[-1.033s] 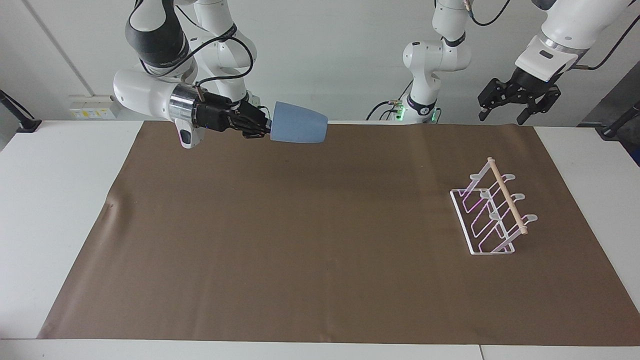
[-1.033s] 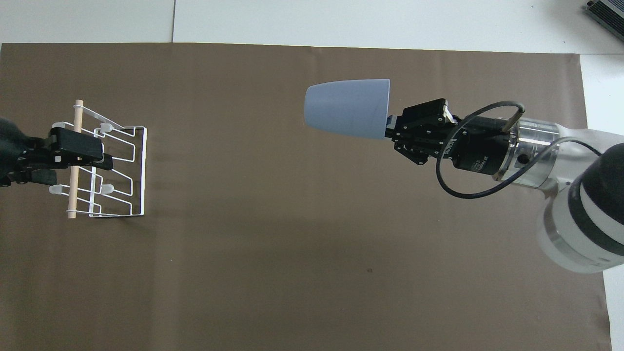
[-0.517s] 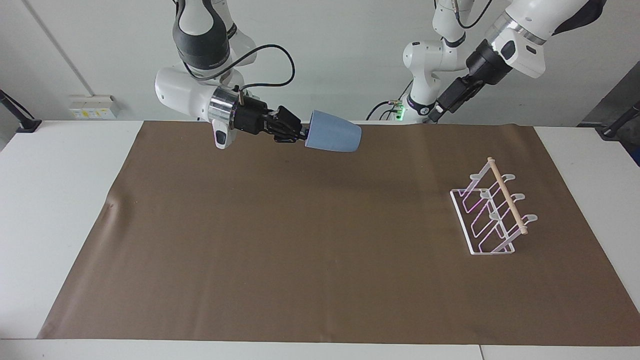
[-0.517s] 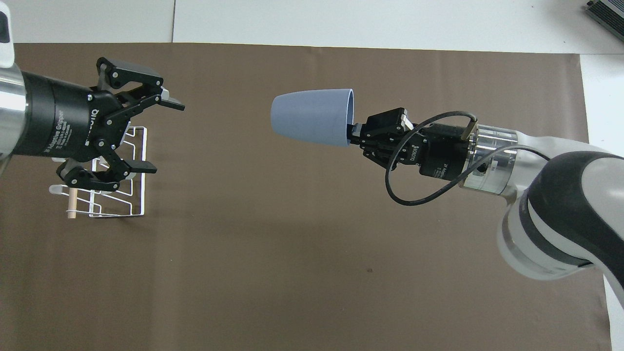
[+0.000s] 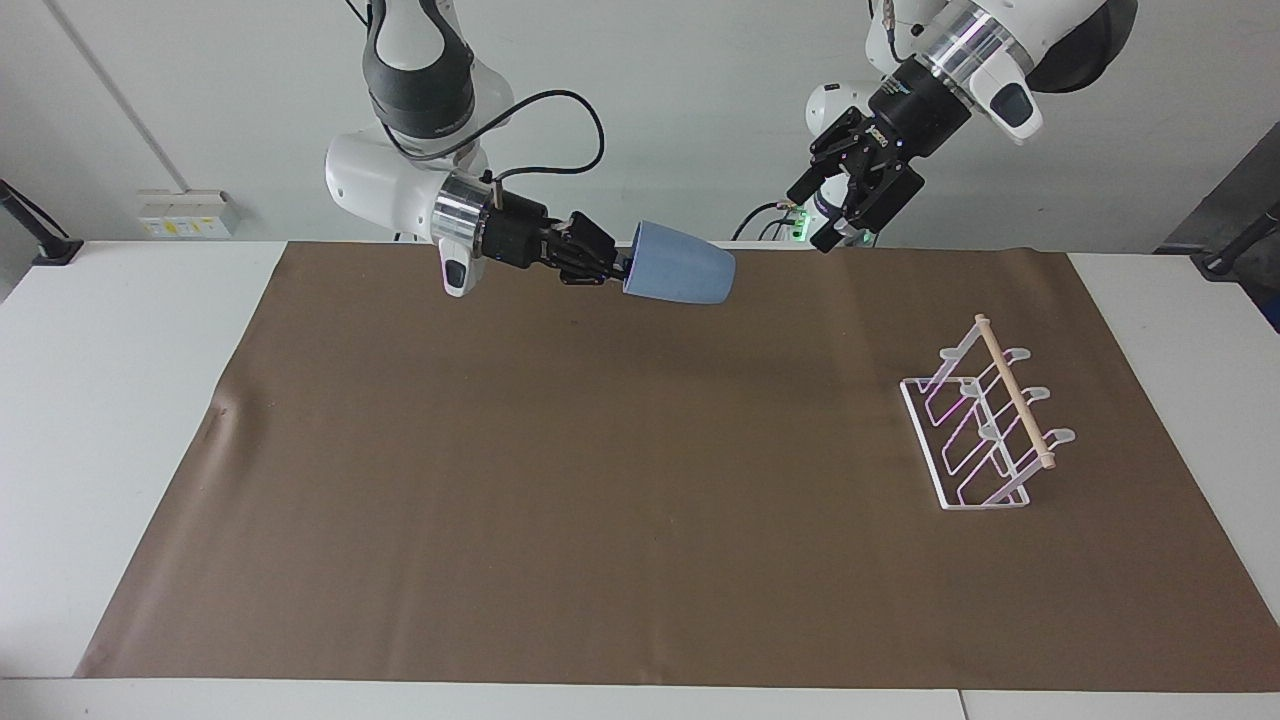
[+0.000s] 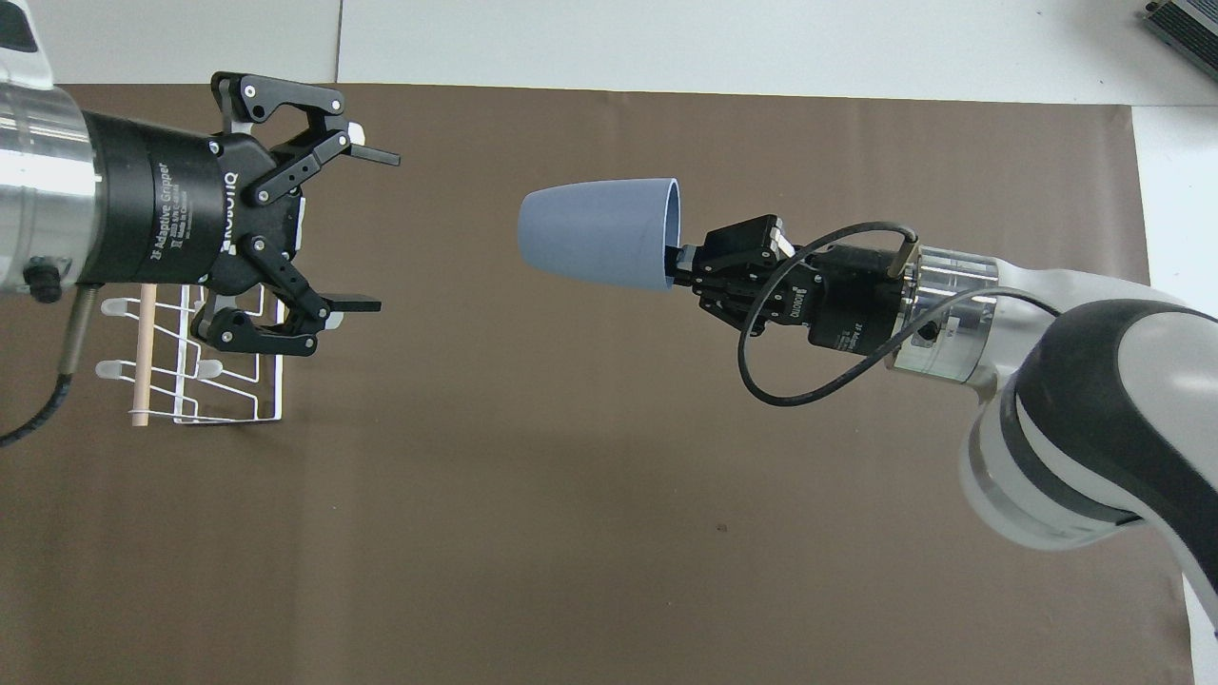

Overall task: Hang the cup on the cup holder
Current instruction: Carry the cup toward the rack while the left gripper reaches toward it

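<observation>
Cup (image 5: 681, 276) up in air on its side, right gripper (image 5: 618, 270) pinching its rim, over brown mat (image 5: 560, 480). Left gripper (image 6: 366, 228) raised, fingers wide apart, holding nothing. Cup holder (image 5: 985, 430) sits toward left arm's end, well apart from cup.

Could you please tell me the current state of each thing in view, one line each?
cup: held in the air on its side by its rim, base pointing toward the left gripper.
cup holder: standing on the brown mat, prongs empty.
right gripper: shut on the cup's rim.
left gripper: open, empty, raised, facing the cup.
</observation>
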Robot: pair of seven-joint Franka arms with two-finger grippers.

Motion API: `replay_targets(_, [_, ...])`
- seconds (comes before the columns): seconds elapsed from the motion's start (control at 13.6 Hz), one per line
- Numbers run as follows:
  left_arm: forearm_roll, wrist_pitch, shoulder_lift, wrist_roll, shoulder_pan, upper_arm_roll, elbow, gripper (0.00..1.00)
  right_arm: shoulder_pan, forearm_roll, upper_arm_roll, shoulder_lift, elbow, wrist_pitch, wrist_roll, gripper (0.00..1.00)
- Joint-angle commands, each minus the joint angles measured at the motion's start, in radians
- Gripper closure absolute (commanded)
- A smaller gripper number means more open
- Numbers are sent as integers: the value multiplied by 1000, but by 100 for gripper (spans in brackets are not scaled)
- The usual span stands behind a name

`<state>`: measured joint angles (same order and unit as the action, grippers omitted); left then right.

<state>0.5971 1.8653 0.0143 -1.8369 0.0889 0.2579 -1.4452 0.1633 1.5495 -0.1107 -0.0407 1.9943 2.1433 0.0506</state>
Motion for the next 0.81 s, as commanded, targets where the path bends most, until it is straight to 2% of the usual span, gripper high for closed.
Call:
replay_targets(0.0, [44,34,7,-82,11,11,-7,0,1,34,-3,-2,11,18,40,100])
replay_targets(0.22, [46,112,9,-120,46,12,-46,0,1,34,-3,-4,11,20,38,100])
replay_targets(0.74, [53,149,56,-133,117,14,-84,0,2,32,-3,-2,11,30,38,100])
